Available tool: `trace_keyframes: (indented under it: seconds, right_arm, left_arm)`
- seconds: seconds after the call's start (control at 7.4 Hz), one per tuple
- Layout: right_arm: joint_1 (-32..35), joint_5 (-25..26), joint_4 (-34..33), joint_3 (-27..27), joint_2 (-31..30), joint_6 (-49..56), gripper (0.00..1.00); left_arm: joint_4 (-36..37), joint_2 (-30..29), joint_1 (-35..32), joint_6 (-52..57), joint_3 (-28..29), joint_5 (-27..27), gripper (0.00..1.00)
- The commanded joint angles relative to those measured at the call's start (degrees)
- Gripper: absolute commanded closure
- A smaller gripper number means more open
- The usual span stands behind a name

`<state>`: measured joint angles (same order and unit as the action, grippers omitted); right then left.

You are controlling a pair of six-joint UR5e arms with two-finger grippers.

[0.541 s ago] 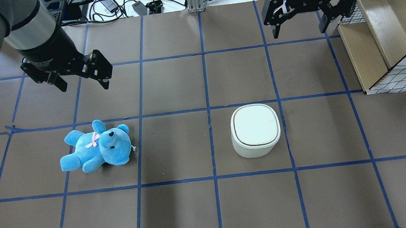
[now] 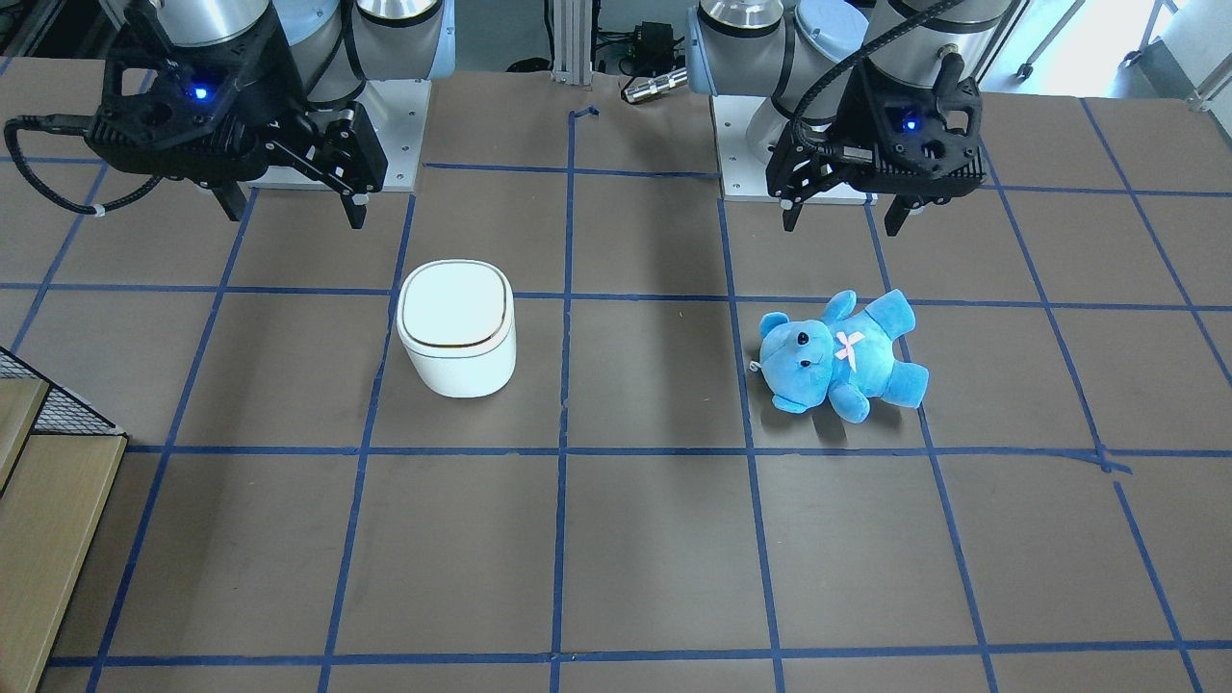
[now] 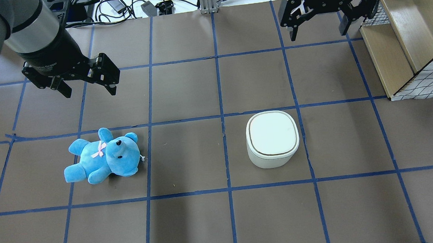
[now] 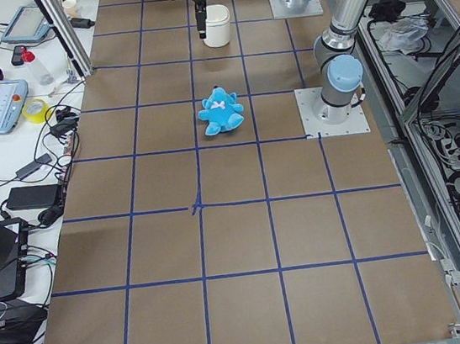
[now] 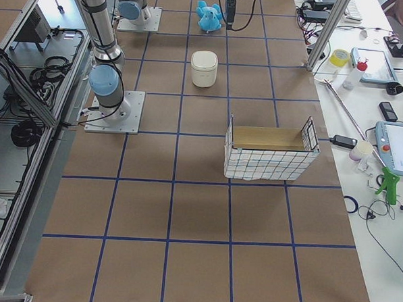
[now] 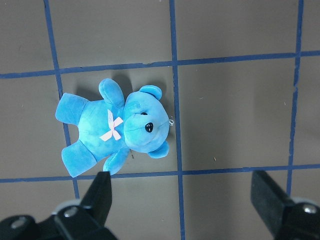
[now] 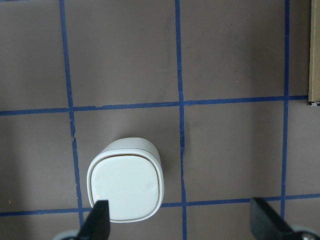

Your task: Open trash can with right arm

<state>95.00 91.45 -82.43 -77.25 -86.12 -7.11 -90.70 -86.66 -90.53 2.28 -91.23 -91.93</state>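
The white trash can stands on the brown table with its lid shut; it also shows in the front view and at the lower left of the right wrist view. My right gripper is open and empty, and hovers well apart from the can, toward the top right of the overhead view. It shows in the front view and the right wrist view. My left gripper is open and empty, above the table near a blue teddy bear.
The teddy bear lies on its back to the left of the can. A wire-mesh basket with wooden shelves stands at the table's right edge, close beside my right gripper. Cables and tools lie beyond the table's far edge.
My right gripper has not moved. The left arm, the trash can and the bear have not moved.
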Motion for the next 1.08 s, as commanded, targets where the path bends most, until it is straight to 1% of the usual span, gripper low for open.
trace_keyframes:
  seconds: [0.0, 0.14, 0.27, 0.41, 0.68, 0.81, 0.95]
  right_arm:
    - [0.2, -0.2, 0.0, -0.1, 0.3, 0.2, 0.00]
    - [0.2, -0.3, -0.2, -0.1, 0.6, 0.2, 0.00]
    - [0.2, -0.3, -0.2, -0.1, 0.7, 0.2, 0.08]
    - [0.2, -0.3, -0.3, -0.1, 0.7, 0.1, 0.24]
    - [0.3, 0.0, 0.4, -0.1, 0.7, 0.1, 0.93]
    - [0.5, 0.0, 0.9, -0.3, 0.7, 0.0, 1.00]
    - [0.7, -0.1, 2.0, -0.5, 0.7, -0.3, 1.00]
  left_arm:
    - [0.0, 0.0, 0.0, 0.0, 0.0, 0.0, 0.00]
    - [0.0, 0.0, 0.0, 0.0, 0.0, 0.0, 0.00]
    - [0.0, 0.0, 0.0, 0.0, 0.0, 0.0, 0.00]
    - [0.0, 0.0, 0.0, -0.1, 0.0, 0.0, 0.00]
    - [0.0, 0.0, 0.0, 0.0, 0.0, 0.0, 0.00]
    - [0.0, 0.0, 0.0, 0.0, 0.0, 0.0, 0.00]
    - [0.0, 0.0, 0.0, 0.0, 0.0, 0.0, 0.00]
